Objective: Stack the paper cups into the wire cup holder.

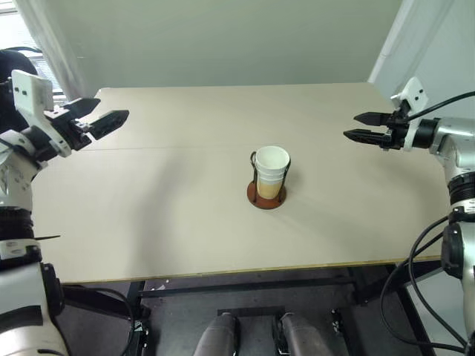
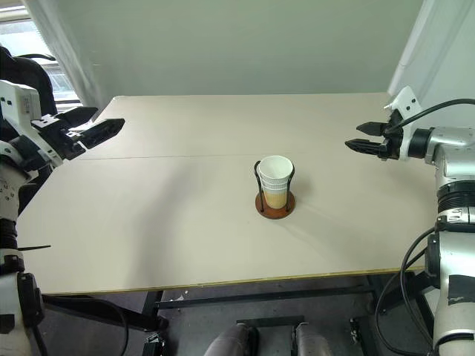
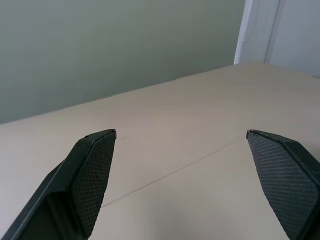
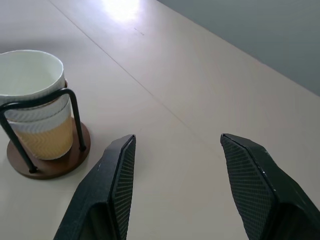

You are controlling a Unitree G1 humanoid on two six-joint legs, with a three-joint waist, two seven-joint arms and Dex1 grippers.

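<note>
Three paper cups (image 1: 272,169) sit nested in one wire cup holder (image 1: 266,194); both end effectors, left (image 1: 106,118) and right (image 1: 355,126), gape empty.

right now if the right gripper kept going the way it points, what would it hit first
Probably nothing soon: the right gripper, open, aims across the table behind the paper cups; depth is unclear.

tan-and-white paper cups (image 1: 272,171), reddish-brown-based black wire cup holder (image 1: 266,196), beige table (image 1: 185,215).

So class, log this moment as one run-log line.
paper cups: nested in wire cup holder | left gripper: open, empty | right gripper: open, empty
</note>
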